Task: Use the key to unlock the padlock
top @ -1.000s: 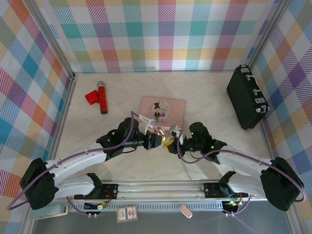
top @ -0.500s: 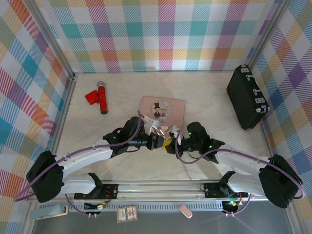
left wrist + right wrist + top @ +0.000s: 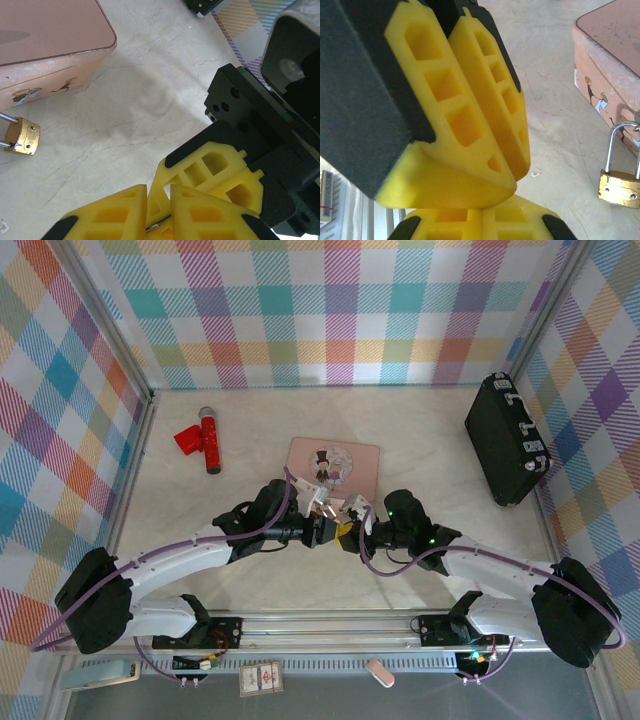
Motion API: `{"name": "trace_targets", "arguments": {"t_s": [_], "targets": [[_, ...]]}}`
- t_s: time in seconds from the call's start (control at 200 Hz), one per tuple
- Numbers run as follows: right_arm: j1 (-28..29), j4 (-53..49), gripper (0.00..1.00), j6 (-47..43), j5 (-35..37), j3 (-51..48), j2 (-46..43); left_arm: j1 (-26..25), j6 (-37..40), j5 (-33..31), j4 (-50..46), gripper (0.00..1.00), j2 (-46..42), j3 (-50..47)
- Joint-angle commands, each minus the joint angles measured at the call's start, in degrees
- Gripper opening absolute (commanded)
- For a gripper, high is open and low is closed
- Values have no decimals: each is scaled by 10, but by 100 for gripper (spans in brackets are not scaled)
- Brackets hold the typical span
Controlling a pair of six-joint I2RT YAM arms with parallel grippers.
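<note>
Left claw [image 3: 159, 194] slightly open, right claw [image 3: 481, 212] closed tip to tip, hold unclear; padlock [image 3: 24, 136] beside tin [image 3: 50, 45].

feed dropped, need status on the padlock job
Left pincer slightly open, right pincer shut, tip to tip. Key too small to confirm. Padlock on table, shackle closed, beside pink tin.

legible text: none | black case [image 3: 506, 452]: white edge marks, too small to read | card [image 3: 260, 677]: print blurred
</note>
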Motion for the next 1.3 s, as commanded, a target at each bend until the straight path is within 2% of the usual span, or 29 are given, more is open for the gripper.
{"name": "trace_targets", "arguments": {"t_s": [0.0, 0.2, 0.515, 0.755, 1.0, 1.125, 1.295], "targets": [[4, 30, 0, 7, 4, -2, -8, -8, -4, 8, 7, 15, 9, 13], [4, 41, 0, 20, 16, -9, -13, -9, -15, -1, 19, 4, 11, 10], [2, 87, 0, 64, 44, -38, -27, -9, -50, -70, 60, 0, -14, -18], [-27, 127, 17, 109, 21, -64, -45, -8, -82, -125, 92, 0, -29, -40], [-83, 295, 29, 239, -46, -110, -23, -5, -142, -157, 166, 0, -32, -66], [-83, 365, 41, 331, -36, -114, 1, -5, -176, -172, 248, 0, -30, -94], [-83, 438, 45, 476, -14, -114, 35, -5, -201, -174, 329, 0, -8, -106]]}}
